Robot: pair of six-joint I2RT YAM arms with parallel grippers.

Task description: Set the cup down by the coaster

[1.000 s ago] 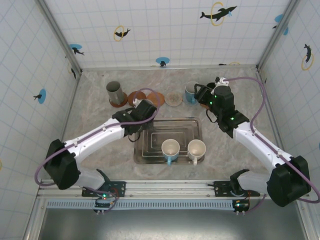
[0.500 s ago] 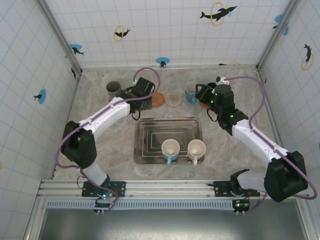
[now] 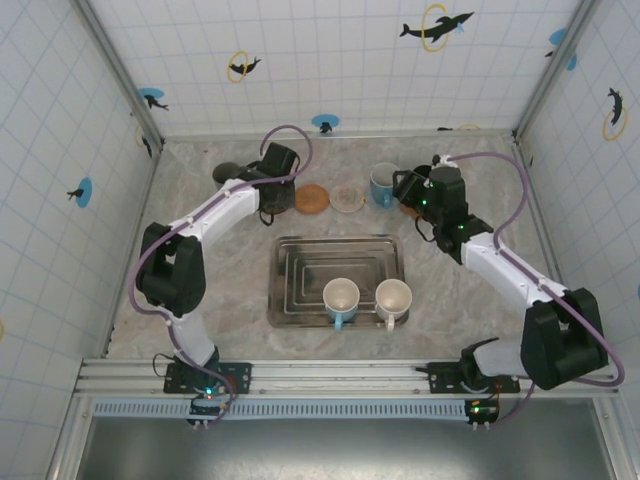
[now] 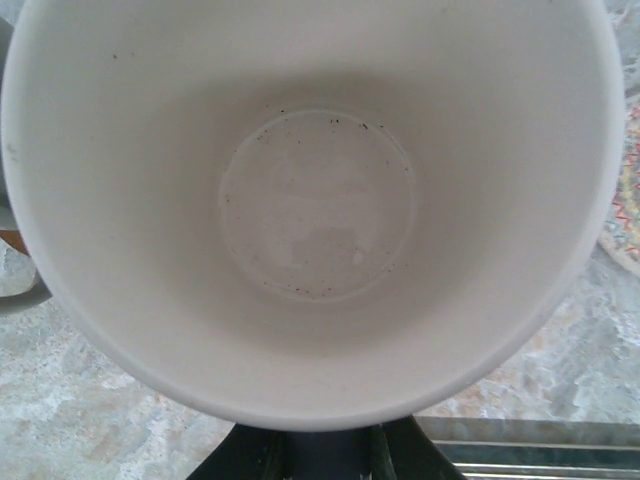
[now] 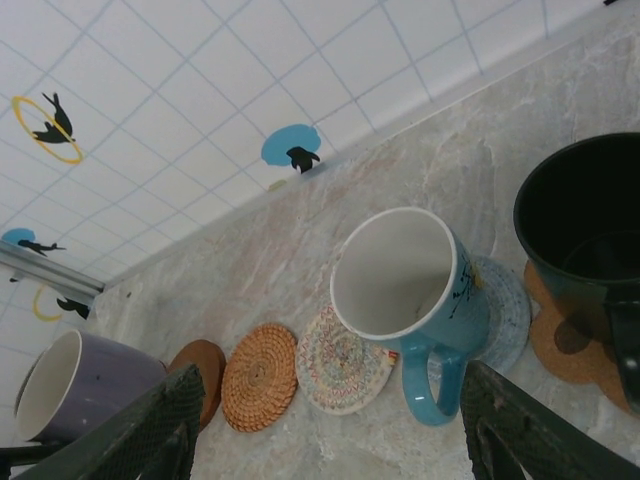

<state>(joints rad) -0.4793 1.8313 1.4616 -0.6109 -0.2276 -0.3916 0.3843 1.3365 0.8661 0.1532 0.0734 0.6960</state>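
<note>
Seen from above, the left gripper [image 3: 272,182] hangs at 11 o'clock from the tray [image 3: 330,258], between a grey cup [image 3: 227,170] and a woven coaster [image 3: 312,198]. Its body hides what lies under it. The left wrist view supplies that: the gripper is clenched on the handle of the cup [image 4: 315,200], whose white inside takes up most of the frame. Around it are a grey handle at 9 o'clock, a patterned coaster [image 4: 628,200] at 3 o'clock and a tray corner at 5 o'clock. Whether the cup's base rests on the table [image 3: 200,270] cannot be told. The right gripper [image 5: 335,420], at 1 o'clock from the tray, is released, its fingers wide apart with nothing between them. Its camera faces a blue cup [image 5: 400,285], with a dark cup [image 5: 590,210] at 3 o'clock. At 8 o'clock a purple cup [image 5: 85,395], white inside, sits just beside a brown coaster [image 5: 207,372]; whether that is the held cup is unclear.
</note>
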